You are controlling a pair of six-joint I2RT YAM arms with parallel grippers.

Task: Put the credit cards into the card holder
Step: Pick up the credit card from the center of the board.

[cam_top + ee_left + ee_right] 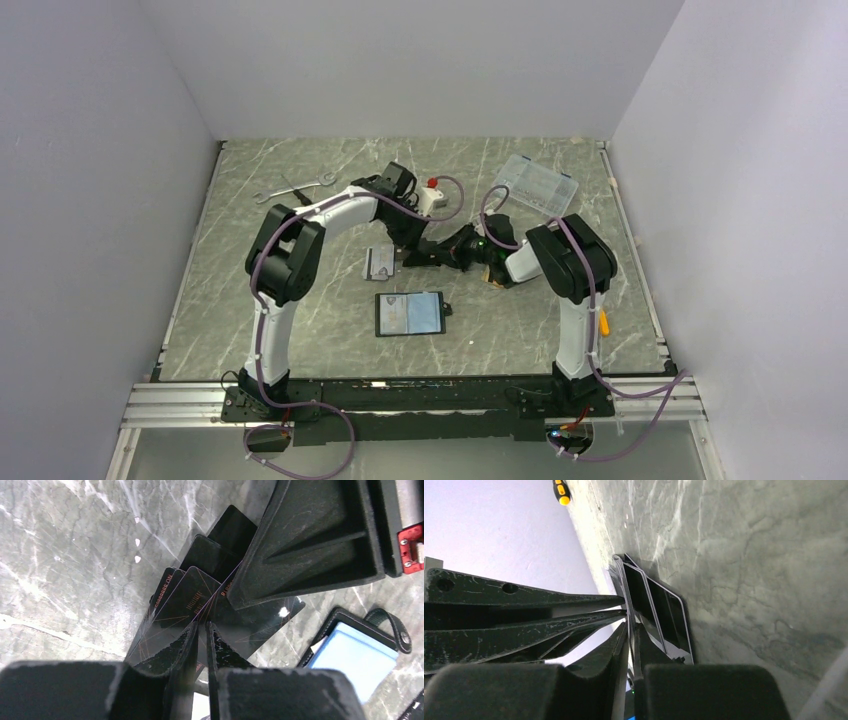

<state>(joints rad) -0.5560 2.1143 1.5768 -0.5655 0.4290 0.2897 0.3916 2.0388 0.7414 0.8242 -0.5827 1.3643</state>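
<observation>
Left hand (201,626) pinching fanned credit cards (185,597) | right hand (630,627) pinching same fan | arms (330,212) meet beyond card holder (410,313)

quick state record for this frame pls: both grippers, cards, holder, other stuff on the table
left gripper: shut on the credit cards
right gripper: shut on the same cards, from the opposite side
credit cards: several, dark, fanned out, held between both grippers
card holder: lying open on the table, pale blue inside facing up, snap tab sticking out, apart from the cards
far side: wrench, clear organizer box
right edge: screwdriver
</observation>
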